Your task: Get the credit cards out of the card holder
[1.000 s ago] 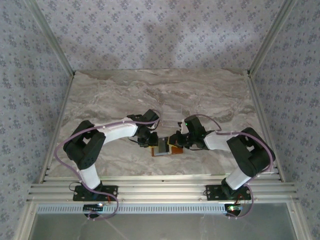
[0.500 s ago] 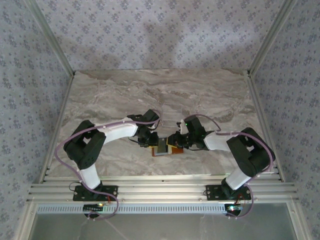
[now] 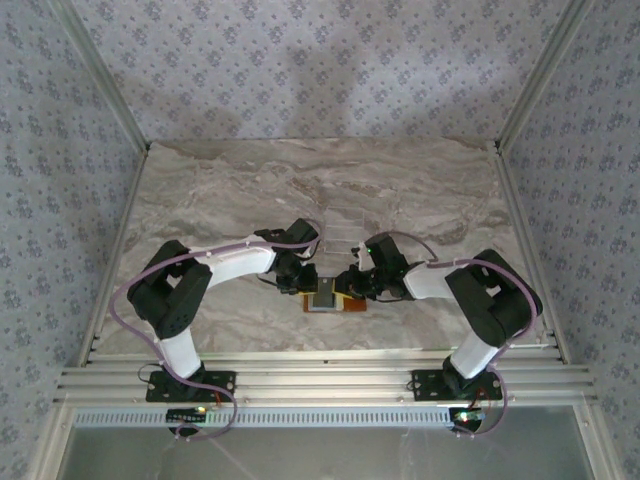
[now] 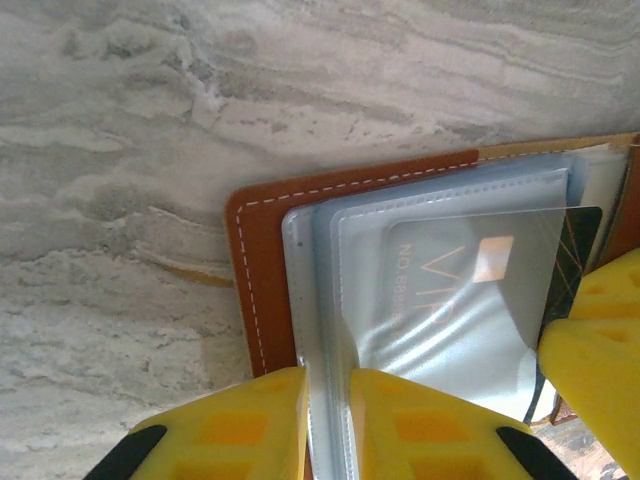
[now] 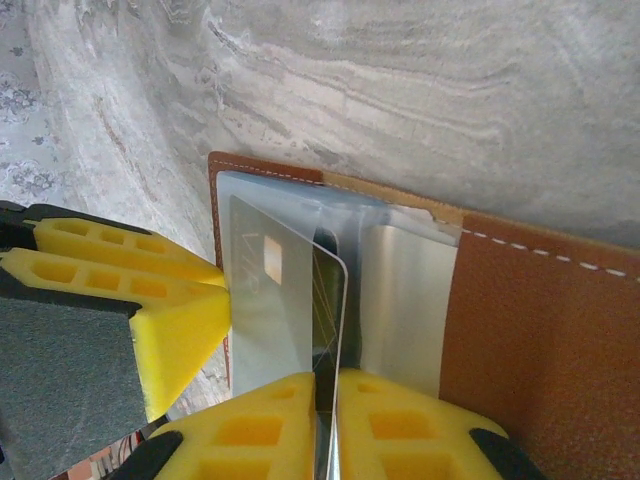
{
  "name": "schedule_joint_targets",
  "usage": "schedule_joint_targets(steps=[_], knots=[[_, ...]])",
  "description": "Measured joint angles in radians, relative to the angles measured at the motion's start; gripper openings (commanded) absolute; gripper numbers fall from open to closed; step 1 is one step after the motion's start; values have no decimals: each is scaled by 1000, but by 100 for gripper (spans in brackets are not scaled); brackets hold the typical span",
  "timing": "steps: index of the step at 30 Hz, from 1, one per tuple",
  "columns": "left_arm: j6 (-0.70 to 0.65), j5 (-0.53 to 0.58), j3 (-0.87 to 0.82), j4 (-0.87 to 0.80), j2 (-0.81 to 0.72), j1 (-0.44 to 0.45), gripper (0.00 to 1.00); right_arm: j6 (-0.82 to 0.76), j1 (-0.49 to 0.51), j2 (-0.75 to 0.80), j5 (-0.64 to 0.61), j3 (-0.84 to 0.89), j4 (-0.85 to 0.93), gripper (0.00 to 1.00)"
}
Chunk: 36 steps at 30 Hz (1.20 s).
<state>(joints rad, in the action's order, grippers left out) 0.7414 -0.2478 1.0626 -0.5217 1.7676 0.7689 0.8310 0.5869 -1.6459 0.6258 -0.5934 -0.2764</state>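
The card holder [image 3: 347, 304], an orange-brown leather wallet [image 4: 258, 262], lies open on the marble between both grippers. My left gripper [image 4: 325, 400] is shut on the edge of its clear grey-blue inner sleeves. A pale silvery credit card [image 5: 275, 310] marked VIP [image 4: 470, 290] sticks partly out of a sleeve, with a darker card [image 5: 328, 285] right behind it. My right gripper [image 5: 328, 400] is shut on the exposed ends of these cards. In the top view the left gripper [image 3: 303, 285] and right gripper [image 3: 347, 287] face each other over the wallet.
A clear transparent tray [image 3: 343, 232] lies on the marble table [image 3: 220, 190] just behind the grippers. Patterned walls and metal rails close in the table's sides. The left gripper's yellow fingers [image 5: 130, 270] stand close beside the cards.
The right arm has shifted slightly left, closer to the left gripper, over the wallet. The left arm has stayed put.
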Motion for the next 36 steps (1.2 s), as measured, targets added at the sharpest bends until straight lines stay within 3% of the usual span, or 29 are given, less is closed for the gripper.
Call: schedule_joint_targets(steps=[10,15,23,36], knots=[[0,0,0,0,0,0,20,-1,-18,34,-9,3,20,9],[0,0,0,1,0,0,20,-7,-34,64,-15,6,48,2],[0,0,0,0,1,0,20,-9,-37,87,-26,6,66,13],[0,0,0,0,2,0,20,26,-24,55,-16,6,-19,11]])
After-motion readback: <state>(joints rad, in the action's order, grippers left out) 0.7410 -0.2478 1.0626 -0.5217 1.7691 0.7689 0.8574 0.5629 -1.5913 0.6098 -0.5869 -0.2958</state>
